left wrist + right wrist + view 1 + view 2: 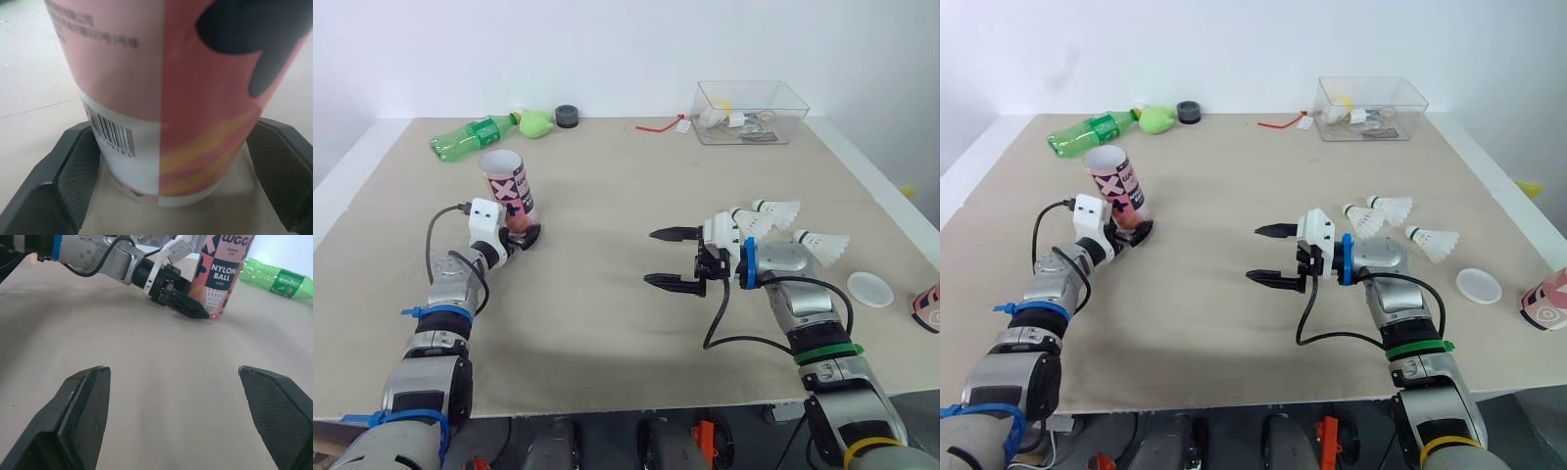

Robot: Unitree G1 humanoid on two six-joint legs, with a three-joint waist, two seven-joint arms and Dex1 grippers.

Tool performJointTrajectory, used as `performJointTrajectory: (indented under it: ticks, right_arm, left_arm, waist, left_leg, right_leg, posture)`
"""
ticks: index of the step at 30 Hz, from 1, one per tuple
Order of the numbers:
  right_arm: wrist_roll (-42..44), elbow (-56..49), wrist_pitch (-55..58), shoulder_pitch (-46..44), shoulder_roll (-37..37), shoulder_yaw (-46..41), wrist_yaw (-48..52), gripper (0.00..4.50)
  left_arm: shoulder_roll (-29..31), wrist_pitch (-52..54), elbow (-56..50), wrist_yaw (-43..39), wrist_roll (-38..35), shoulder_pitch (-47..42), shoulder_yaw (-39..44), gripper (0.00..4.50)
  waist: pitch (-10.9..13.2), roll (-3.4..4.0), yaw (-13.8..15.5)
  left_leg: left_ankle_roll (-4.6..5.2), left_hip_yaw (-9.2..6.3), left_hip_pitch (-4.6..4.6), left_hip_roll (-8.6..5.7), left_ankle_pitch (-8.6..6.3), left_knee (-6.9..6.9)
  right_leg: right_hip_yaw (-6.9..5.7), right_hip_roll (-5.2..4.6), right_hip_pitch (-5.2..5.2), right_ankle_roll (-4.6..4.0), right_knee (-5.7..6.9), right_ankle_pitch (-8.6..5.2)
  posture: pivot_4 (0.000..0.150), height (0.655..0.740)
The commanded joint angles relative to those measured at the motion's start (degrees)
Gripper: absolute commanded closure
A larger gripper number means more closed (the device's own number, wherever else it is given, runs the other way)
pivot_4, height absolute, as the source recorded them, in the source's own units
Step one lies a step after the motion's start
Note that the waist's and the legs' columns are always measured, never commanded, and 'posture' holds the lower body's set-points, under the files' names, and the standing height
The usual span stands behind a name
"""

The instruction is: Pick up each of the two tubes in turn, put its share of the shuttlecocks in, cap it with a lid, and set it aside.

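Note:
A pink open-topped tube (509, 194) stands at the table's left and leans slightly. My left gripper (521, 236) is closing on its base; the left wrist view shows the tube (161, 98) with a black finger at each side. My right gripper (649, 257) hovers open near the middle of the table, pointing left toward the tube, with nothing between its fingers. Three white shuttlecocks lie just behind my right wrist: two together (764, 215) and one (827, 245) further right. Beside them lies a white lid (869, 289). A second pink tube (928, 305) stands at the right edge.
A green plastic bottle (470, 137), a green lump (536, 123) and a black round cap (567, 116) sit at the back left. A clear box (749, 111) with small items stands at the back right, with a red strip (661, 124) beside it.

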Motion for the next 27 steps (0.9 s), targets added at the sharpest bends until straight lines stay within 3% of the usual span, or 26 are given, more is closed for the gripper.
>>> performJointTrajectory:
  ticks: [1,4,11,19,22,27]
  right_arm:
    - [0.58,-2.63,-0.07,0.24,-0.68,-1.14,-0.17,0.00]
    - [0.66,-2.90,0.06,0.34,-0.69,-1.29,-0.31,0.00]
    - [2.08,-4.18,1.31,0.86,-1.38,-2.18,0.41,0.00]
    - [4.40,-8.24,3.69,3.18,-4.57,-4.89,0.32,0.00]
    - [4.69,-9.96,5.43,5.36,-6.03,-6.55,-1.90,0.00]
    - [5.51,-12.43,9.39,7.87,-6.28,-9.30,-7.37,0.00]
  left_arm:
    - [0.92,-1.90,2.08,0.04,0.52,-1.81,0.27,1.15]
    - [1.16,-3.07,3.10,-1.04,0.56,-2.40,0.22,1.80]
    - [1.31,-8.42,-2.79,-12.13,3.08,-0.14,-5.18,1.80]
    - [4.48,-6.72,-29.32,-36.98,2.10,9.42,-18.08,1.80]
    - [7.45,1.87,-35.53,-45.95,2.40,7.54,-23.80,1.80]
    - [8.41,10.35,-34.98,-53.40,3.82,1.00,-29.13,1.80]
  waist:
    - [0.00,0.00,0.00]
    - [0.00,0.00,0.00]
    - [0.00,0.00,0.00]
    - [0.00,0.00,0.01]
    - [-0.01,0.03,0.02]
    - [-0.01,0.02,0.02]
  left_leg:
    - [0.00,0.00,0.00,0.00,0.00,0.00]
    - [0.00,0.01,0.00,0.00,0.00,0.01]
    - [0.00,0.01,-0.03,-0.01,0.00,0.01]
    - [-0.01,0.01,-0.17,-0.05,-0.05,0.01]
    - [-0.01,-0.03,-0.14,-0.02,-0.05,0.01]
    - [0.01,-0.10,-0.13,0.02,0.00,0.08]
  right_leg:
    - [0.00,0.00,0.00,0.01,0.00,0.00]
    - [0.01,0.00,0.00,0.02,0.00,0.01]
    - [0.00,0.00,-0.02,0.01,0.00,0.01]
    - [0.02,-0.09,-0.12,-0.07,-0.02,-0.04]
    - [0.00,-0.05,-0.12,-0.21,0.03,-0.12]
    - [0.06,0.13,-0.09,-0.07,0.10,-0.40]
  posture:
    - [0.150,0.7400]
    - [0.150,0.7400]
    - [0.150,0.7400]
    - [0.150,0.7400]
    - [0.150,0.7400]
    - [0.150,0.7400]
